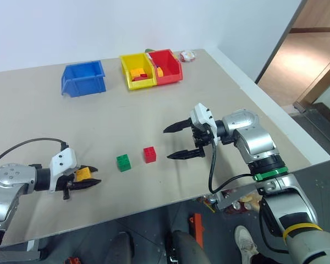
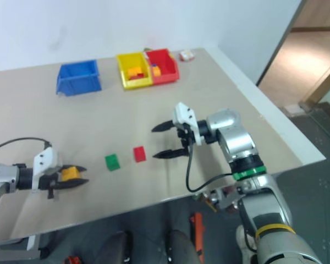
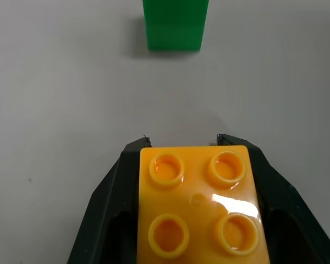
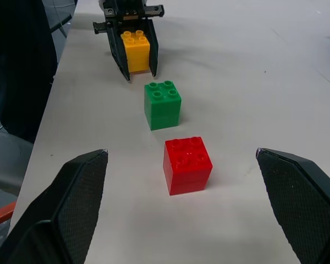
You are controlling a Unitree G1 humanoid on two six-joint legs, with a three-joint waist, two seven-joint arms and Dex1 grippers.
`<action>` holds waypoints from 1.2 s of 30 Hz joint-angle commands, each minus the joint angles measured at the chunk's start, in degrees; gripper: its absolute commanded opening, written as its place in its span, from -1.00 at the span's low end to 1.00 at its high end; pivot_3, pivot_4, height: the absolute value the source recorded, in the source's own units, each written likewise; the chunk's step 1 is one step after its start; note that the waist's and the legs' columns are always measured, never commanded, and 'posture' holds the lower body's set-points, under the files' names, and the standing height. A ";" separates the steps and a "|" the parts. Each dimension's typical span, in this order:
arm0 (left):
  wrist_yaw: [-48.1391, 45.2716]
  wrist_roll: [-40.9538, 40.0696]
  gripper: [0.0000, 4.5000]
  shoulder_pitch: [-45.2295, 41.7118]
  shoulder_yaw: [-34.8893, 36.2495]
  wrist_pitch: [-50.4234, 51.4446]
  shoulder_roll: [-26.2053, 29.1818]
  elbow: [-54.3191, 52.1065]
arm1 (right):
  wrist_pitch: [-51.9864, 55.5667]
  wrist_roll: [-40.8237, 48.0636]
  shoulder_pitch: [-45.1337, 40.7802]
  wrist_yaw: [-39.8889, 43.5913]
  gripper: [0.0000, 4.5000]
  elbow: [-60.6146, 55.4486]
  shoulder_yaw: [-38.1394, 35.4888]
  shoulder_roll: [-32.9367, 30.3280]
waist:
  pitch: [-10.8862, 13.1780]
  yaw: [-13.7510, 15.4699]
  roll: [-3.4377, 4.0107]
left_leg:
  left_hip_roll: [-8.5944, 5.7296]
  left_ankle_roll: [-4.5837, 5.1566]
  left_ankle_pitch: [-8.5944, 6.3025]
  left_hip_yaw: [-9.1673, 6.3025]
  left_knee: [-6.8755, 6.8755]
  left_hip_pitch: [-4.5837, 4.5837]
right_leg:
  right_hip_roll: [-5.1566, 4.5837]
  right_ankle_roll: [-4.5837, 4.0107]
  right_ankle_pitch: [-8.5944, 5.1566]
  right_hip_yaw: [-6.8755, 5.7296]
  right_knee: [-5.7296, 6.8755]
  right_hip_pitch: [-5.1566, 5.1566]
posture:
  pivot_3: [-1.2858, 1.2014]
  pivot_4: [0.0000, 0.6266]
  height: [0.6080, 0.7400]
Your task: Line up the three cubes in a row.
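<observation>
My left gripper [image 1: 88,179] is shut on the yellow-orange cube [image 1: 83,174], low over the table near its front left; its black fingers [image 3: 113,187] press both sides of the studded cube [image 3: 201,212]. The green cube [image 1: 123,162] stands on the table to the right of it, and the red cube [image 1: 149,154] stands just beyond that. My right gripper [image 1: 179,141] hangs open right of the red cube, fingers spread wide and pointing left. In the right wrist view the red cube [image 4: 187,165], green cube [image 4: 163,104] and held yellow-orange cube [image 4: 136,50] run roughly in a line.
A blue bin [image 1: 83,78], and a yellow bin [image 1: 137,71] and a red bin [image 1: 166,66] with a few bricks between them, stand at the back of the table. A small white object [image 1: 187,55] lies at the back right corner. The table's front edge runs just below both grippers.
</observation>
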 commanded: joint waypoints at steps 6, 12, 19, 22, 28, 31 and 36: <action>0.13 0.47 -0.27 -2.92 -1.30 -2.46 -0.93 1.78 | 1.84 0.78 0.27 -1.72 1.00 -5.12 -1.21 -1.66 | 0.00 0.07 0.00 | 0.00 0.00 0.00 0.00 0.02 0.00 | 0.00 0.02 -0.01 0.00 0.00 0.01 | 0.03 -0.52 1.00; 1.02 0.29 -0.27 -4.03 -2.26 -2.00 -2.26 2.22 | 2.47 0.77 0.33 -2.32 1.00 -5.80 -1.12 -2.06 | 0.00 0.08 0.00 | 0.00 0.00 0.00 0.02 0.05 0.00 | -0.01 0.04 0.02 0.01 0.01 0.02 | 0.03 -0.52 1.00; 1.40 0.72 -0.27 -3.79 -3.38 -1.84 -3.19 1.68 | 2.61 0.66 -0.01 -2.81 1.00 -5.58 -0.99 -2.01 | -0.01 0.16 -0.01 | -0.01 0.00 0.00 0.02 0.07 0.00 | -0.02 0.07 0.04 0.02 0.01 0.04 | 0.03 -0.52 1.00; 0.95 2.59 -0.27 -3.29 -4.33 -3.74 -2.57 2.84 | 2.65 0.57 -0.17 -2.85 1.00 -5.36 -0.96 -1.99 | -0.01 0.16 -0.01 | -0.02 0.01 0.00 0.02 0.13 0.00 | -0.03 0.11 0.06 0.03 0.01 0.07 | 0.03 -0.52 1.00; 1.18 1.98 0.67 -4.94 -3.32 -4.68 -3.08 3.36 | 2.78 0.62 0.02 -2.87 1.00 -5.55 -0.87 -1.94 | -0.02 0.11 -0.01 | -0.01 0.01 0.00 0.12 0.17 0.03 | -0.03 0.14 0.09 0.11 0.01 0.07 | 0.03 -0.52 1.00; 0.58 1.24 0.99 -5.22 -2.92 -4.20 -2.39 1.83 | 2.81 0.66 0.13 -2.80 1.00 -5.59 -0.81 -1.89 | -0.02 0.11 -0.01 | -0.01 0.00 -0.01 0.16 0.15 0.00 | -0.03 0.16 0.08 0.14 0.00 0.04 | 0.03 -0.52 1.00; -0.81 -3.35 0.99 -3.94 -0.23 2.26 0.32 -5.38 | 4.51 1.83 -0.06 -2.38 1.00 -5.93 -1.19 -1.66 | -0.01 0.09 -0.02 | 0.00 0.00 -0.02 0.15 0.14 -0.05 | -0.01 0.17 0.05 0.15 0.00 0.00 | 0.03 -0.52 1.00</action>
